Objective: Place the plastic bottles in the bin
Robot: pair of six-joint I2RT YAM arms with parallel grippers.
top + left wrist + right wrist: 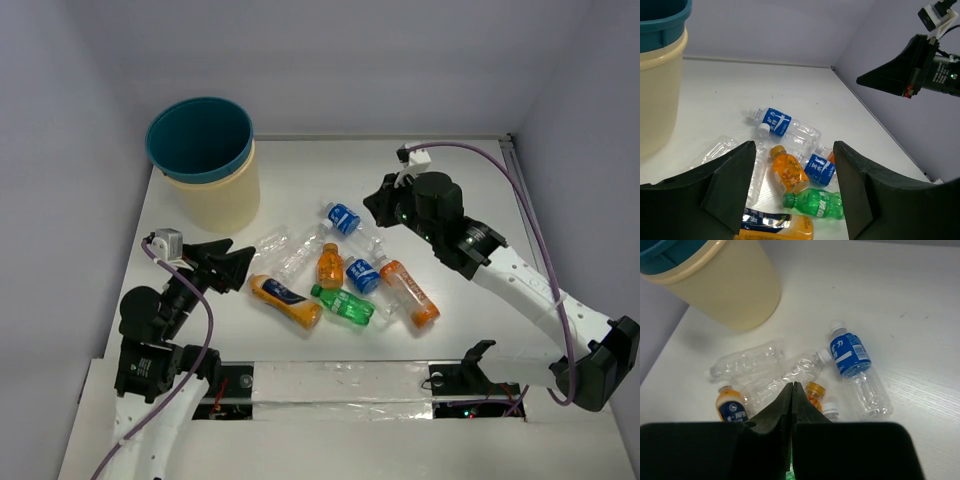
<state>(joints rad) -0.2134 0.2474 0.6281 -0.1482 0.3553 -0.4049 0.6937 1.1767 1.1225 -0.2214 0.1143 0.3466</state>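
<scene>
From my right wrist the lower strip is all black finger, so the pile is half swallowed. The small orange bottle (815, 390) shows only cap and shoulder just past my tips, and the green bottle (345, 305) is hidden behind them there. My right gripper (791, 385) has its jaws pressed together with nothing between them. The blue-labelled bottle (850, 355) lies ahead and right of the tips and two clear bottles (747, 360) lie ahead and left. The bin (730, 285) stands well beyond to the left, its rim cut by the frame. Over to my left wrist: the bin is clipped at the left edge, just a bit of its inside in sight. The orange bottle with the dark label (775, 225) runs off the bottom, right between my fingers. My left gripper (794, 147) is spread wide and empty, and the bottles lie on the white table (460, 200) ahead of it and between its fingers. From above, my left arm is folded close to its base, fingers aimed at the pile. My right arm reaches in long from the far right, wrist tipped down toward the pile's far side.
</scene>
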